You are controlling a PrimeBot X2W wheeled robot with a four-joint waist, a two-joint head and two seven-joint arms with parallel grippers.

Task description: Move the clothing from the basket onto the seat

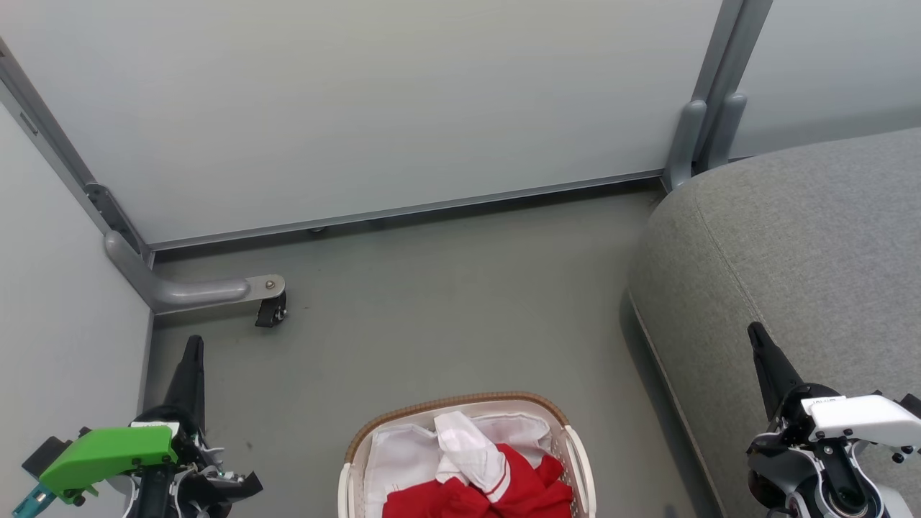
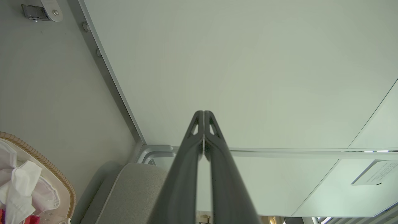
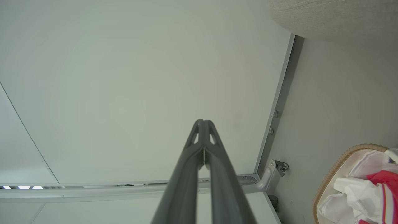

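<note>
Head view, soft red clothing [image 1: 522,491] in oval basket [image 1: 460,401], rounded grey seat [image 1: 791,252] beside, left gripper [image 1: 193,342], right gripper [image 1: 755,332] pinched shut, empty.

The smooth grey floor [image 1: 446,302] carries the oval cream basket [image 1: 460,401] with a brown woven rim, at the near edge of the head view. To the robot's right, apart from the basket, stands the large grey upholstered seat [image 1: 791,252]. Far left, a grey metal partition foot [image 1: 194,291] with a small black caster [image 1: 271,311] rests on the floor, beside the pale partition panels [image 1: 360,108].
</note>
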